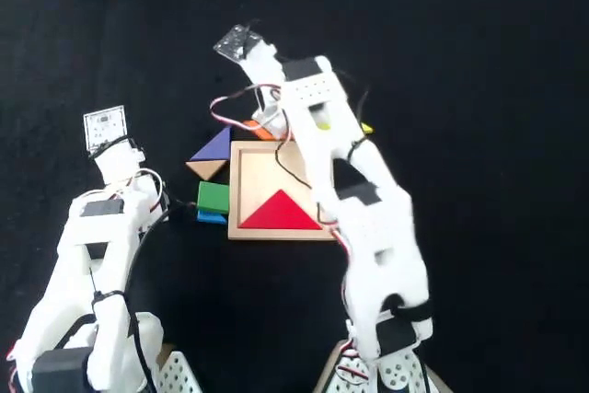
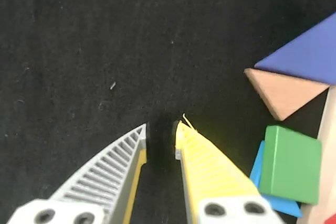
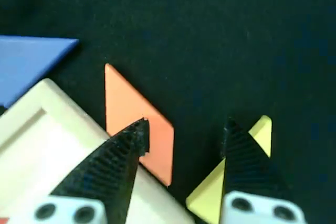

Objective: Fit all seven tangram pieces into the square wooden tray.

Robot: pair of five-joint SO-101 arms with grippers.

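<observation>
Tray [image 1: 256,170] sits mid bench [image 1: 479,135], with only the red triangle [image 1: 279,212] seated inside it, so the task looks early

Loose pieces round the tray:
- blue triangle [image 1: 214,146] and tan triangle [image 1: 207,168], touching each other just off one side
- green square [image 1: 213,197] stacked on a light blue piece [image 1: 211,218], against the same side
- orange parallelogram [image 3: 137,114] flat against the tray's far corner
- yellow triangle [image 3: 209,195] just beside the orange one, small gap between

Right claw [image 3: 186,128] hangs over the orange/yellow pair, jaws well apart and empty, one tip above the orange piece and the other above the yellow one

Left claw [image 2: 161,129] is over bare bench near the tan triangle, jaws a narrow slit apart, holding nothing

Handling, judged not seen: the pieces look like thin painted wood, so light, stiff, not fragile and probably slick on the painted faces. They lie flat with little edge height, so the fingers must go right down to the bench and pinch edge to edge. For the orange piece, take it across the two long parallel sides near the middle. The tray rim touches it, so the inner finger has scant room and the piece may need nudging clear first. A corner grip would likely let it pivot
</observation>
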